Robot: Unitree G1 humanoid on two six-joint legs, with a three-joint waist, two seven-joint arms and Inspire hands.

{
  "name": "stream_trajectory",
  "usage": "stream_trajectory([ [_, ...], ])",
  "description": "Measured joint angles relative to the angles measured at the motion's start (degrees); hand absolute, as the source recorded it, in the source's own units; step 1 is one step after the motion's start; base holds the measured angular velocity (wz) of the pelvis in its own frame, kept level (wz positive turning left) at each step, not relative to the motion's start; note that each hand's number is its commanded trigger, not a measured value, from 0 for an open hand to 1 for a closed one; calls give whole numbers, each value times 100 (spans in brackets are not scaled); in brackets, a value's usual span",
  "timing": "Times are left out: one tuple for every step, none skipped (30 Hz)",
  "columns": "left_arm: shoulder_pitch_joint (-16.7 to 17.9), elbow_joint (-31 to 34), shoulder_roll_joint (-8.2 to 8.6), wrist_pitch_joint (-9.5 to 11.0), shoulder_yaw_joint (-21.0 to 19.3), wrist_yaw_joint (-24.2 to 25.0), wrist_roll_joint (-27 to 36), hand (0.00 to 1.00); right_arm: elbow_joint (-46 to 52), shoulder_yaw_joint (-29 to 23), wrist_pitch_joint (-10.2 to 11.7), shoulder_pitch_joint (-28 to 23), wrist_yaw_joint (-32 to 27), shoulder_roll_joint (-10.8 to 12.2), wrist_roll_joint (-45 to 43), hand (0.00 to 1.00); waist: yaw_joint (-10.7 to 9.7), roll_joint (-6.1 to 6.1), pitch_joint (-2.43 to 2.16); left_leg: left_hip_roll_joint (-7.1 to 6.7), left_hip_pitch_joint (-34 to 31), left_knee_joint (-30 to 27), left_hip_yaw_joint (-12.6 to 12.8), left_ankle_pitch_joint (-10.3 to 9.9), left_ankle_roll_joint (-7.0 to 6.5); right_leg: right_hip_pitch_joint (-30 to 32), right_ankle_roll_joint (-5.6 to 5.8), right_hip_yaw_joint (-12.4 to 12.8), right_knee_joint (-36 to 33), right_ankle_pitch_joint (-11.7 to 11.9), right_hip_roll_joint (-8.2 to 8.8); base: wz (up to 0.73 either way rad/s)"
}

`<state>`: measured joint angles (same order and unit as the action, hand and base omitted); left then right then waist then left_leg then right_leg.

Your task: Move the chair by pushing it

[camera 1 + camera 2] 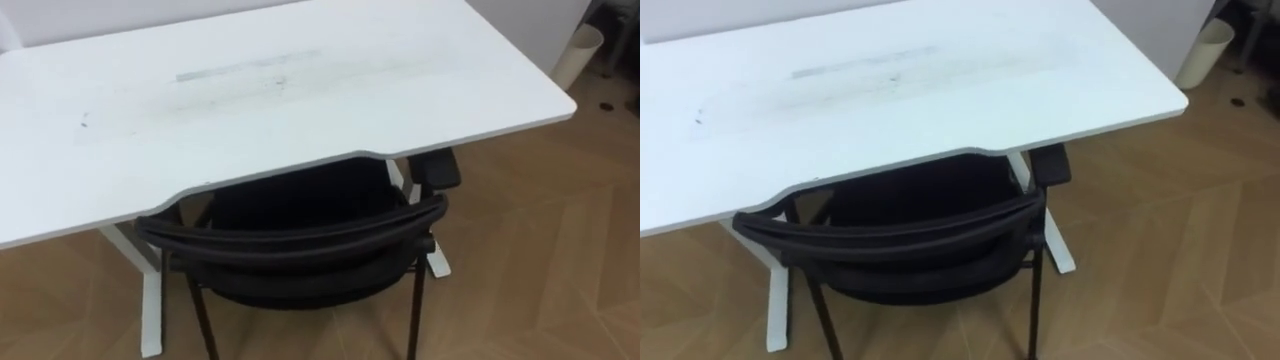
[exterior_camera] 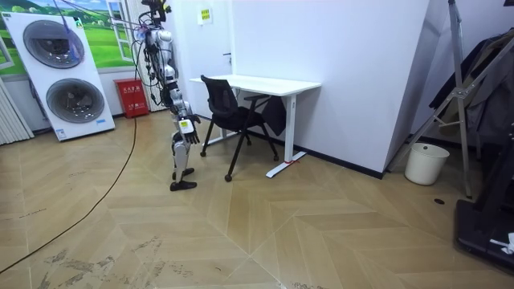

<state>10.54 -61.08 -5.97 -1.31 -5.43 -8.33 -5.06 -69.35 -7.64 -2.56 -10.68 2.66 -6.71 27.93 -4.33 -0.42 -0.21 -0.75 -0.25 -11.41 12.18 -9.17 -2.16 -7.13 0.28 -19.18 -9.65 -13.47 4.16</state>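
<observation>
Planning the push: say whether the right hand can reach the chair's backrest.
Probably yes: the right hand hangs at the robot's side behind the backrest, nothing between them.

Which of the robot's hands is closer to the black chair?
Probably right. The right hand hangs low just behind the backrest of the chair, not touching it. The left hand is hidden on the body's far side, so I cannot compare for sure.
</observation>
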Motion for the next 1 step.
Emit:
stream_trajectory([
  [-26, -10, -6, 1, 17, 24, 0, 0, 5, 58, 0, 64, 28, 7, -5, 0, -6, -2, 1, 1, 1, 5, 15, -2, 3, 17, 0, 32, 0, 0, 13, -8],
])
